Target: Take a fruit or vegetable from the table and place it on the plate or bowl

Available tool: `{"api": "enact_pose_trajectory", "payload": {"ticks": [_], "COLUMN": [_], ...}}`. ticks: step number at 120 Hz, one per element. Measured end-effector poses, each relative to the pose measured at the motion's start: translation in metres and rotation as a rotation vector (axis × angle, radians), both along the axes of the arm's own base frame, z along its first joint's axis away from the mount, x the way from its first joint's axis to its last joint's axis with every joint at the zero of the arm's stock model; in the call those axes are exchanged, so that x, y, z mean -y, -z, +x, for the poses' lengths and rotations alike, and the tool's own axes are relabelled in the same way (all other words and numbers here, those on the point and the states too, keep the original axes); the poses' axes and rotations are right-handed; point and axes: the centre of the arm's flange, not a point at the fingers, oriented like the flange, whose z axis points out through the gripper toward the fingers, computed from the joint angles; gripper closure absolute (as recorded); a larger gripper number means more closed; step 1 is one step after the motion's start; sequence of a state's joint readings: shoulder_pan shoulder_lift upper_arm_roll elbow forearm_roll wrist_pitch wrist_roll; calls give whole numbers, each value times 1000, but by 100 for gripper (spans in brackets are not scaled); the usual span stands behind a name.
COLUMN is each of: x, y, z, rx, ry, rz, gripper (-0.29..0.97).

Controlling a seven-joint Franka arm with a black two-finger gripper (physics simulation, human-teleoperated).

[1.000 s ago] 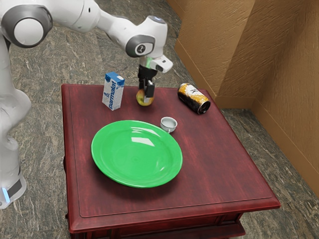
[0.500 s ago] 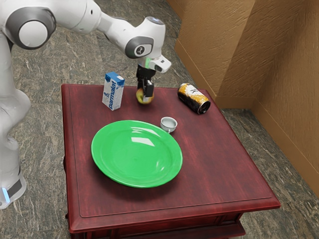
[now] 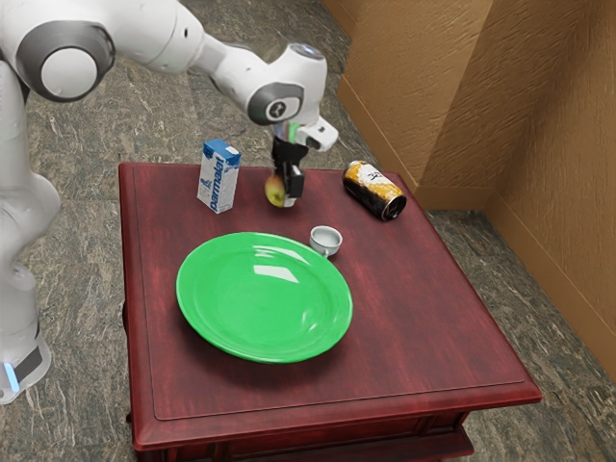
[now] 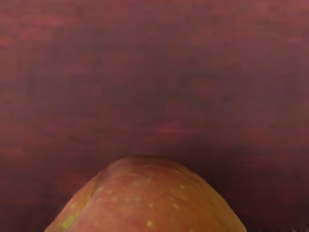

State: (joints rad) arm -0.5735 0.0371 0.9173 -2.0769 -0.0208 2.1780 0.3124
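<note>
A red and yellow apple (image 3: 276, 189) hangs a little above the dark red table (image 3: 433, 318), between the milk carton and the can. My gripper (image 3: 285, 187) is shut on it, the black fingers (image 3: 293, 180) clasping its sides. In the wrist view the apple (image 4: 145, 198) bulges large just under my hand, with the tabletop behind it. The big green plate (image 3: 264, 295) lies on the table nearer the front, apart from the apple.
A blue and white milk carton (image 3: 218, 176) stands at the back towards the exterior view's left. An orange can (image 3: 375, 190) lies on its side at the back right. A small white cup (image 3: 325, 240) sits by the plate's far rim.
The apple has left the table: my gripper has lifted it and carried it slightly to the exterior view's right.
</note>
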Motion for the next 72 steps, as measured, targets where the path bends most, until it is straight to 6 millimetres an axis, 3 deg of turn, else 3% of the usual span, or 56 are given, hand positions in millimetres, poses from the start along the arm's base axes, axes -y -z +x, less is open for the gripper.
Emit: {"api": "enact_pose_trajectory", "payload": {"ticks": [52,72], "x": [-10,-6], "y": [1,-17], "z": [-9,-3], "rx": [-55,-48], "ry": [-18,-4], "rz": [-13,-13], "gripper": [13,13]}}
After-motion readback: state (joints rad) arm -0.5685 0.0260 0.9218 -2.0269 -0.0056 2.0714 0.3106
